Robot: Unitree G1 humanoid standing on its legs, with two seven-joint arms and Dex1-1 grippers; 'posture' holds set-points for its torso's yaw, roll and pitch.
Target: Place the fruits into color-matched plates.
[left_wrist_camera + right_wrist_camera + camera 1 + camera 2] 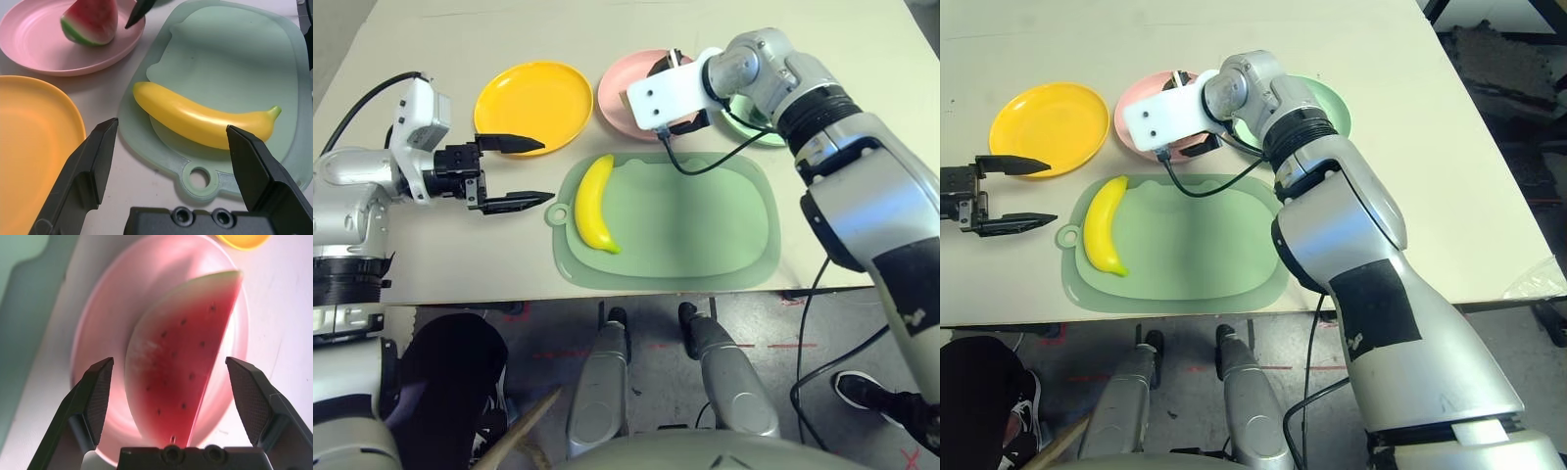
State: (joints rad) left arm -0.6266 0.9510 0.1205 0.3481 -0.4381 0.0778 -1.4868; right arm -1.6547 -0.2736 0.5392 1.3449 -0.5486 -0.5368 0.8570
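On the pale table (411, 39) a light green cutting board (705, 235) lies at the centre, with three round plates in an arc beyond it: the yellow-orange plate (533, 106) at about eleven o'clock from the board, the pink plate (625, 98) at twelve, and the mint green plate (1327, 103) at one, mostly covered by the right arm. The banana (594, 206), smooth, curved and bright yellow with a small greenish tip, lies on the board's nine o'clock side, running lengthwise from front to back, just beside the board's ring-shaped handle (199, 178). The watermelon wedge (181, 377) rests in the pink plate: red flesh dotted with small dark seeds, fading through a whitish band to a thin green rind along its curved edge. The right end effector (168, 396) hangs over that plate with its two black fingers spread wide on either side of the wedge, clear of it on both sides. The left end effector (514, 174) sits at nine o'clock from the board, near the yellow-orange plate's front edge, its fingers likewise spread apart and holding nothing, pointed toward the banana. A black cable (700, 164) from the right wrist loops down over the board's far edge.
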